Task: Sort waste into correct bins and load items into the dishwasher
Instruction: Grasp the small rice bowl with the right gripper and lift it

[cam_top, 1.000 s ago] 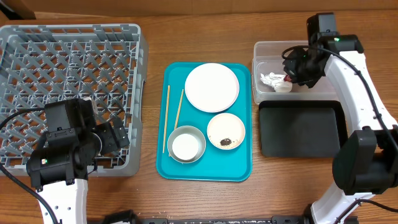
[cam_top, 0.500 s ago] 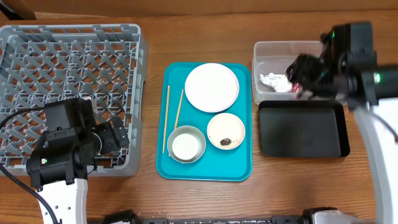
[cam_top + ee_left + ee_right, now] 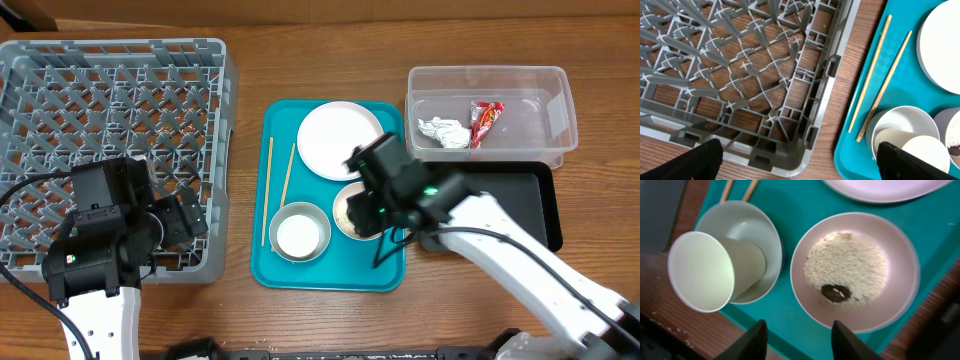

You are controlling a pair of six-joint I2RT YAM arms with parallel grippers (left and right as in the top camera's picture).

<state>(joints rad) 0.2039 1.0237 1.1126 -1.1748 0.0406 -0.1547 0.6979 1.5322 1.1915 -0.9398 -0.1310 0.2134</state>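
Pink bowl [image 3: 901, 294] holds rice [image 3: 850, 262], brown lump [image 3: 836, 292]; cup [image 3: 702, 272] at 9 o'clock. Right hand [image 3: 799, 332] spread, left hand [image 3: 799, 157] spread.

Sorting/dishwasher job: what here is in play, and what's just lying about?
In play: dish rack, clear tub, black tray, red wrapper, tissue, plate, pink bowl, rice, brown lump, metal bowl, cup, chopsticks.
Just there: teal tray, wooden table.

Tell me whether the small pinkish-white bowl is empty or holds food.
Holds food: white rice grains and a small brown lump lie in the pinkish-white bowl.
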